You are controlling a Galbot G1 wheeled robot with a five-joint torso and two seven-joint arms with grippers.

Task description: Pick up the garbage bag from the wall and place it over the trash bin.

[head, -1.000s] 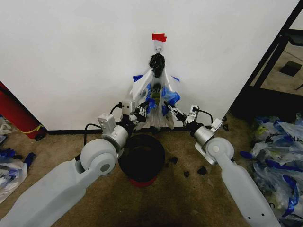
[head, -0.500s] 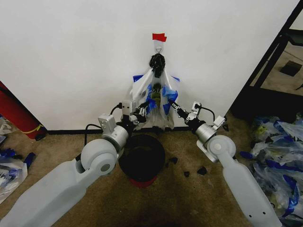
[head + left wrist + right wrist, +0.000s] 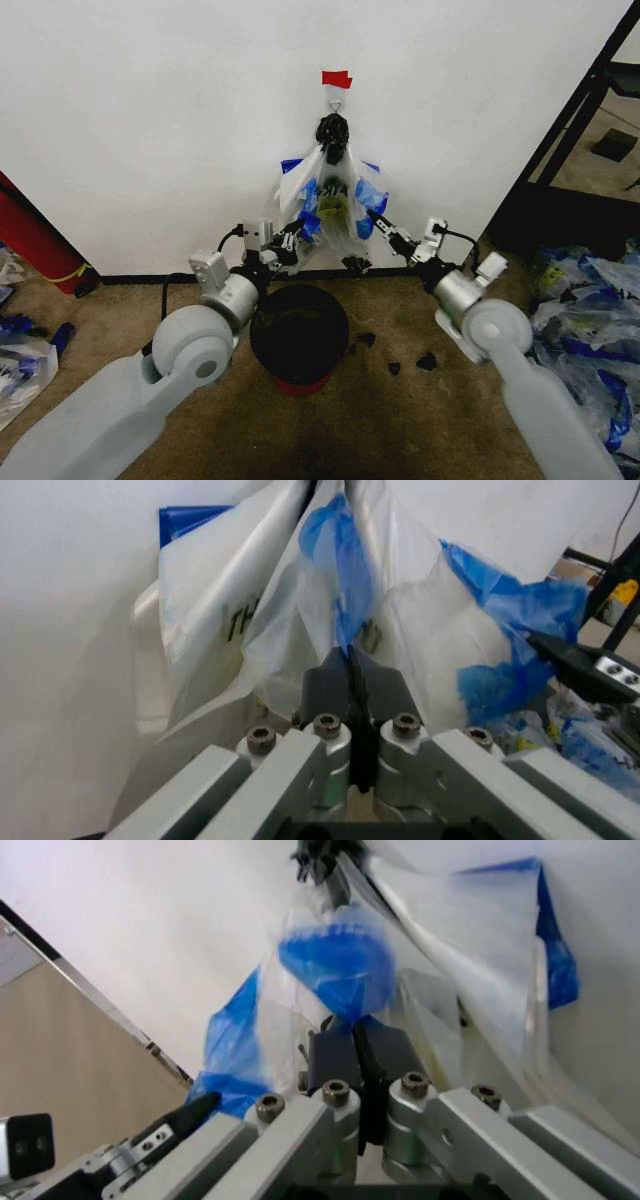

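The garbage bag (image 3: 334,192), see-through with blue edges, hangs from a hook below a red tape strip (image 3: 336,78) on the white wall (image 3: 150,120). My left gripper (image 3: 300,227) is shut on a blue edge of the bag's lower left side; the left wrist view shows its fingers (image 3: 332,681) pinching blue film of the bag (image 3: 280,622). My right gripper (image 3: 379,218) is shut on the blue edge at the lower right, with the bag (image 3: 340,967) bunched above its fingers (image 3: 335,1054). The black trash bin (image 3: 298,335) with a red base stands on the floor under the bag.
A red cylinder (image 3: 30,240) leans at the left wall. A heap of clear-and-blue bags (image 3: 590,320) lies at the right, and a black frame (image 3: 585,110) stands behind it. More bags (image 3: 20,355) sit at the left edge. Black scraps (image 3: 405,363) dot the carpet.
Both grippers have moved apart with the bag's lower edges in them: the right one up and to the right, the left one slightly left. The bag's bottom has spread wider.
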